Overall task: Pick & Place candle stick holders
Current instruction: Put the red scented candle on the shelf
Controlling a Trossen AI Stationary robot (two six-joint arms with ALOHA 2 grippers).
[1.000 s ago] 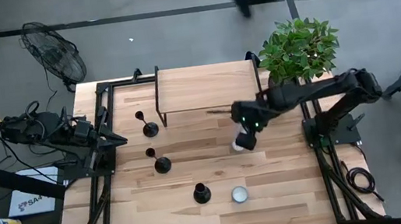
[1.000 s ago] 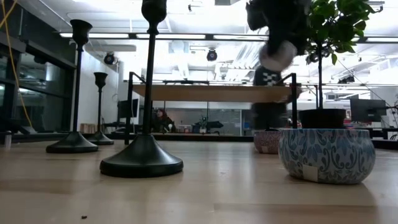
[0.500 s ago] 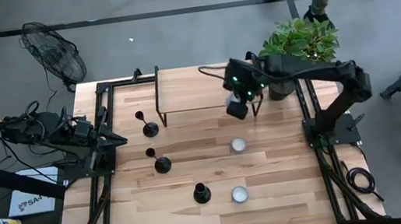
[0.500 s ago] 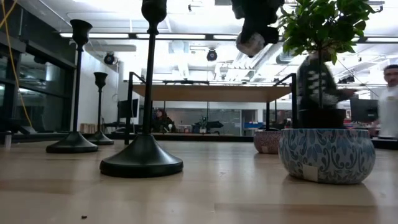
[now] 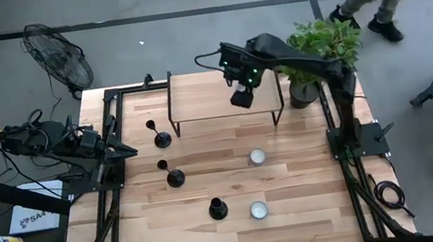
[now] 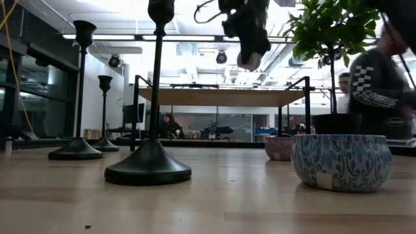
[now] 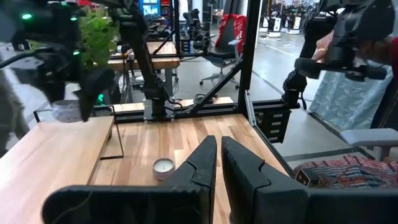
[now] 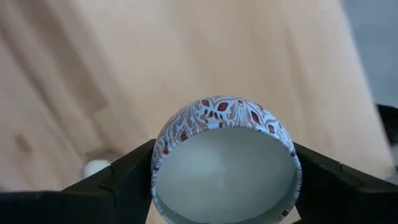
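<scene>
Currently right gripper (image 5: 240, 98) clamps patterned candle tin (image 8: 225, 158) above shelf (image 5: 196, 97) at table's far edge; lower level. Candlestick holders (image 5: 166, 158) stand near left edge, untouched. Left gripper (image 7: 219, 163) shut, empty.

Three black candlestick holders can be counted on the desk (image 5: 294, 186): one (image 5: 160, 136) near the shelf, one (image 5: 172, 175) in the middle, and one (image 5: 218, 209) toward the front. Candle tins come to three as well, two sat on the desk ( (image 5: 257, 157) and (image 5: 258, 210)) and a third patterned tin (image 8: 224, 163) clamped in the right end effector (image 5: 241, 98) above the shelf. One raised wooden shelf (image 5: 221, 93) is seen, plus one potted plant (image 5: 322, 53) and one floor fan (image 5: 60, 65). Two arms total, with the left end effector (image 7: 217, 168) parked at the side, fingers closed.
</scene>
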